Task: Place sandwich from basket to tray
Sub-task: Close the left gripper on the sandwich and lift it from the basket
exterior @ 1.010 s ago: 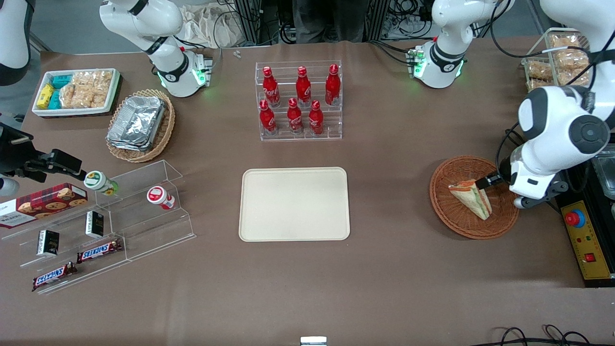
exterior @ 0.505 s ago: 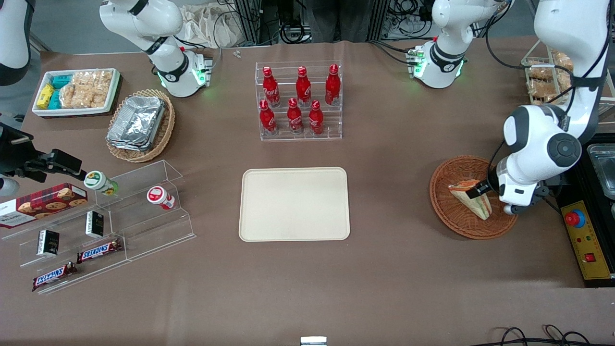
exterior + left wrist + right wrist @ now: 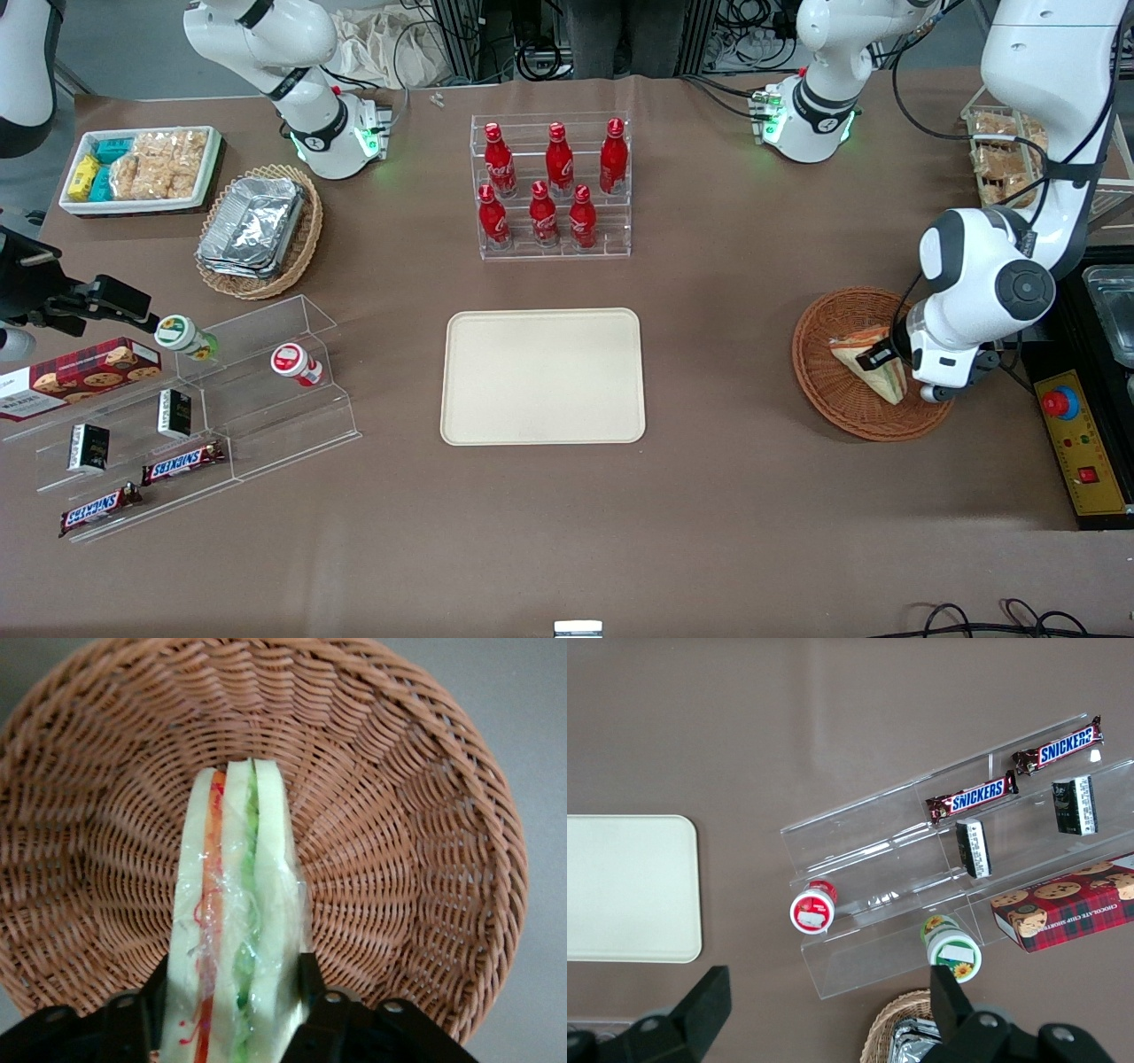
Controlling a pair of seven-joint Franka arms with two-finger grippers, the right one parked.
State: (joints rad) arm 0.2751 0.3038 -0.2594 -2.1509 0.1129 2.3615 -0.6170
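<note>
Sandwich point(image 3: 232, 930): wrapped triangular wedge, standing on edge in the basket point(image 3: 828, 403), toward the working arm's end of the table.

Gripper point(image 3: 232, 1003): down inside the basket, one finger on each bread face; fingers appear pressed against the sandwich, pinching it at its wide end.

Tray point(image 3: 542, 375): bare, mid-table, well apart from the basket.

Risks, judged: the clear wrap looks slick, so the wedge could slide out on the lift; a hard squeeze would crush soft bread; a low carry might catch the basket rim and drag it.

Surface: brown cloth-covered table point(image 3: 709, 514). Bottle rack point(image 3: 551, 186) stands farther from the camera than the tray. Cables hang at the table's edge.
</note>
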